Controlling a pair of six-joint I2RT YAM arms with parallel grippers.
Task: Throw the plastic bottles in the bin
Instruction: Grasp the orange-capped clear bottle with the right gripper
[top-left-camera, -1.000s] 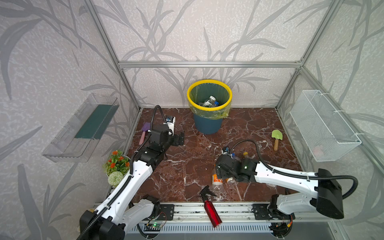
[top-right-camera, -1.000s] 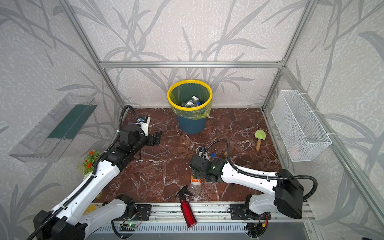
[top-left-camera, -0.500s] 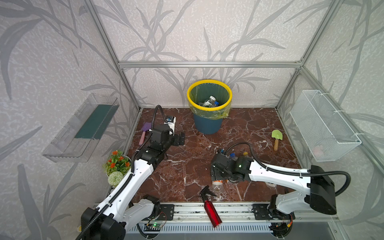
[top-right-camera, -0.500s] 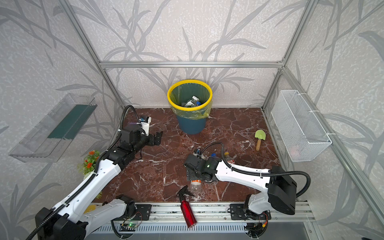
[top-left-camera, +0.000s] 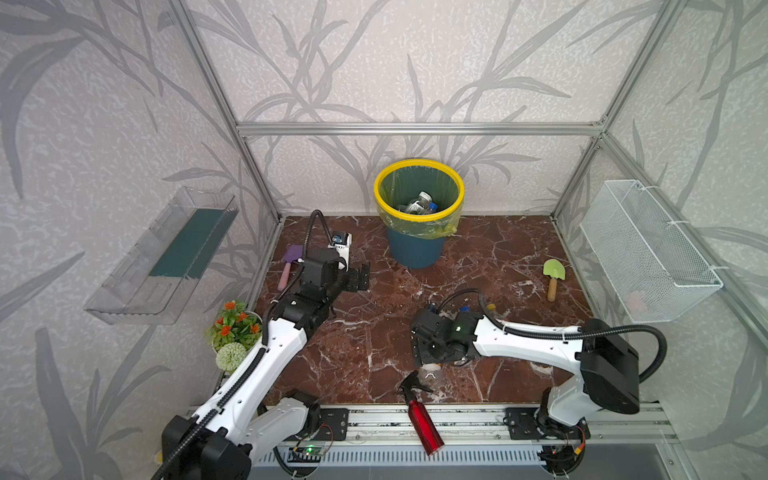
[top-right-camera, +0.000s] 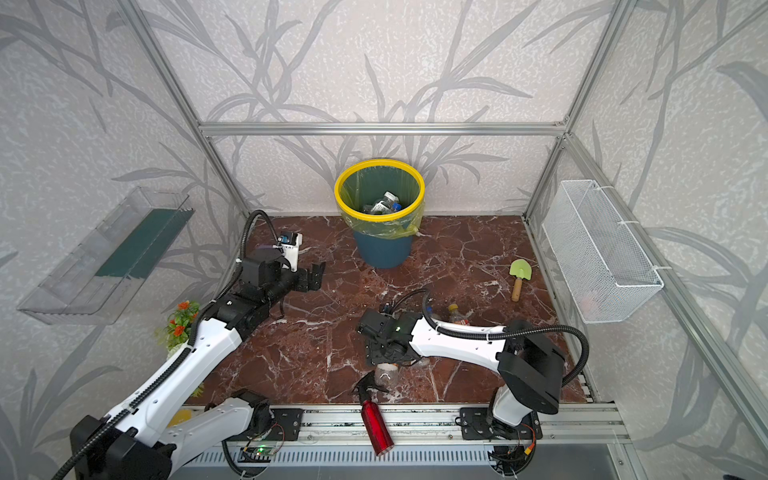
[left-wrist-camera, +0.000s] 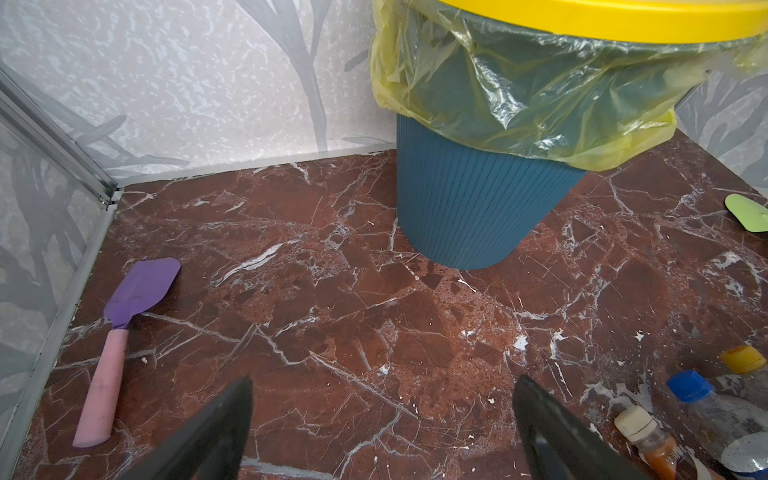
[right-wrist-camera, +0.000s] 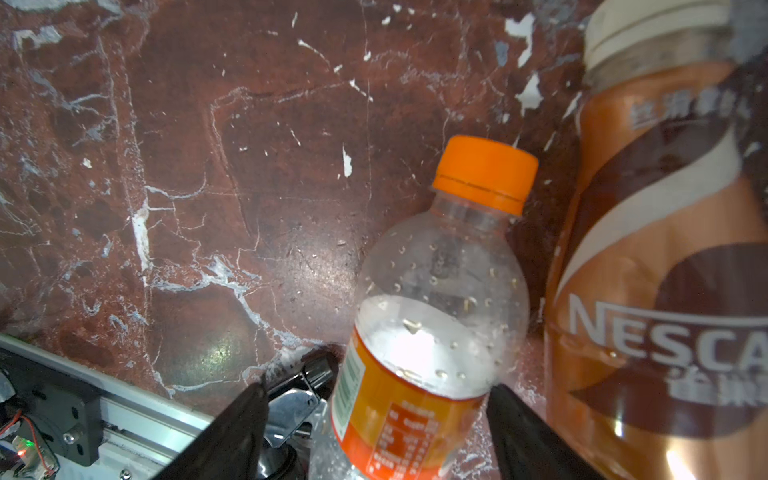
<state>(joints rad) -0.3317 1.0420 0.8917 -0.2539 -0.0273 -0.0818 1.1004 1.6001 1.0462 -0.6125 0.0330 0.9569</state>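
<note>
The task was partly done. In both top views the bin (top-left-camera: 413, 251) stood at the upper centre of the table (top-left-camera: 365, 345), against the back wall. Several plastic bottles (top-left-camera: 419, 203) lay inside its liner. At least four more were out on the table.

The right gripper (right-wrist-camera: 378, 390) sat low at the lower centre of the top views. Its jaws were apart, one on either side of an orange-capped bottle (right-wrist-camera: 440, 299) lying on its side. The right wrist view showed a gap between one jaw and the label, so nothing was gripped yet. Just beside that bottle lay a brown coffee bottle (right-wrist-camera: 665, 270) with a white cap. The red spray bottle (top-left-camera: 424, 419), no part of the job, lay just below with its trigger close by.

Right of centre, just above the right arm, a yellow-capped bottle (top-left-camera: 491, 307) and a blue-capped bottle (top-left-camera: 464, 309) showed. The left gripper (left-wrist-camera: 382, 399) hung wide open and empty, left of centre, facing the bin.

By my judgement, this bottle was yet to be gripped, carried and dropped in the bin, and then each of the others.
</note>
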